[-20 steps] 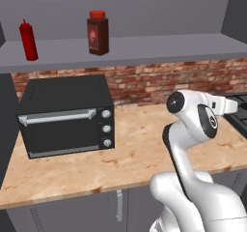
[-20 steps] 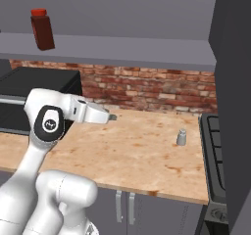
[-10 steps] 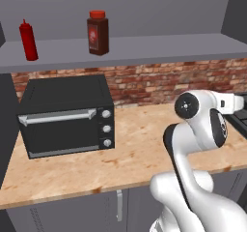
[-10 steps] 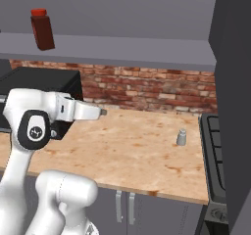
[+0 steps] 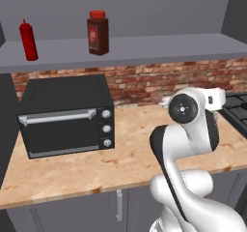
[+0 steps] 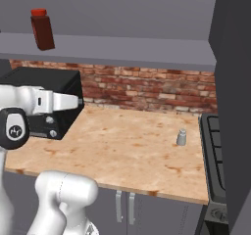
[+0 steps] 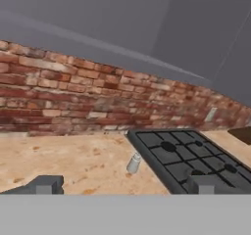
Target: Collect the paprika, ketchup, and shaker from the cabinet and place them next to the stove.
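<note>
On the grey cabinet shelf (image 5: 154,46) stand the slim red ketchup (image 5: 28,40) at the left and the dark paprika (image 5: 97,33) with its red cap, about two hands' width to its right. The paprika (image 6: 42,29) also stands on the cabinet shelf (image 6: 137,50) in the right base view. The small pale shaker (image 6: 181,137) stands upright on the wooden counter, just left of the black stove (image 6: 213,146). My gripper (image 7: 125,186) is open and holds nothing. It looks level across the counter at the shaker (image 7: 133,163) and the stove (image 7: 191,155), well short of both.
A black toaster oven (image 5: 65,115) with silver knobs sits on the counter (image 5: 130,153) under the shelf's left part. A red brick wall (image 6: 147,89) runs behind the counter. A dark tall panel (image 6: 235,106) rises at the right by the stove.
My arm has drawn back from the shaker, the hand moving left and a little up in the right base view. The shaker, paprika and ketchup have stayed in place.
</note>
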